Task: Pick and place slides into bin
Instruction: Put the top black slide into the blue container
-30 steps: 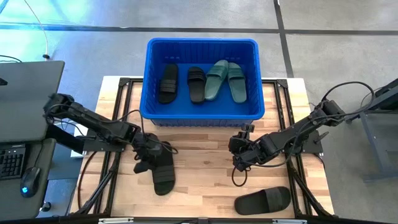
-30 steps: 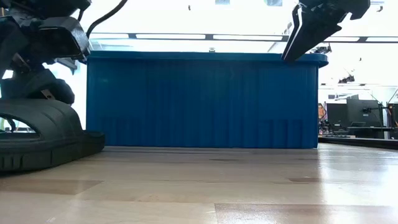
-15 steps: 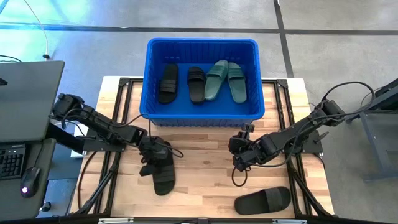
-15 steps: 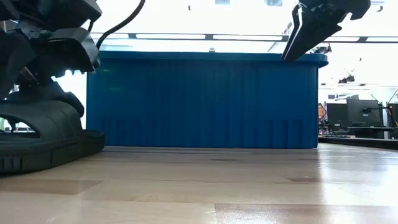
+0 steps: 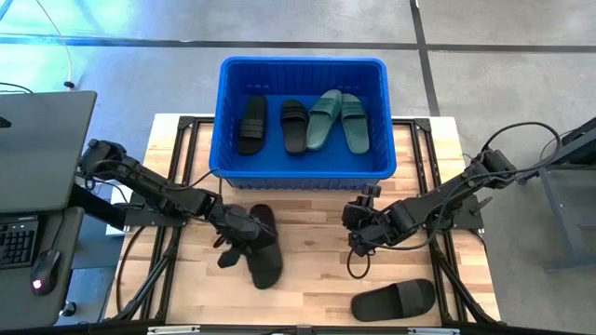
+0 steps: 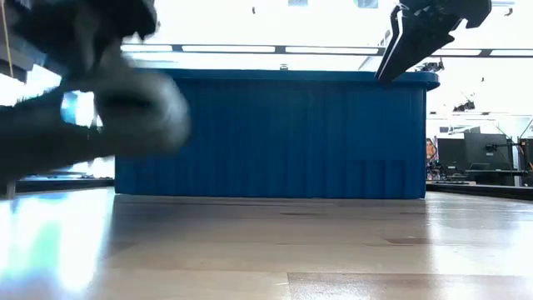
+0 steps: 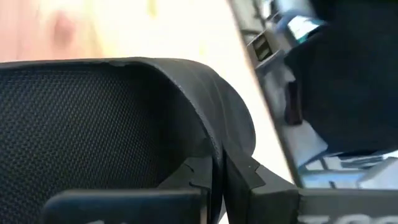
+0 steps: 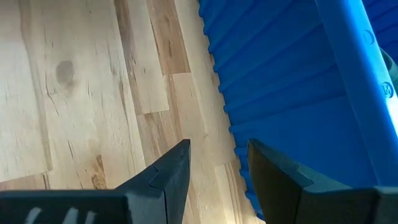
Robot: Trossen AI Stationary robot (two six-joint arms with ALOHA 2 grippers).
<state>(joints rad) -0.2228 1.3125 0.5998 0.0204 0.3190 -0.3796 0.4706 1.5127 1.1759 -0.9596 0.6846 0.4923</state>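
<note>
Light wooden plank table top (image 5: 307,233) on a black metal frame (image 5: 182,126), standing on a grey concrete floor (image 5: 484,84) crossed by dark seam lines. Beside the table's left edge, a grey flat desk surface (image 5: 42,140) with a black keyboard (image 5: 14,244) and a black computer mouse (image 5: 42,272) glowing red. Across the room in the low view, dark monitors (image 6: 483,150) on a far bench, long ceiling light strips (image 6: 250,48) overhead.

The ribbed plastic bin (image 5: 303,164) showed a glossy blue wall; the matt black rubber slide (image 7: 112,118) was finely textured; the worktop (image 8: 81,93) was smooth, pale wood.
</note>
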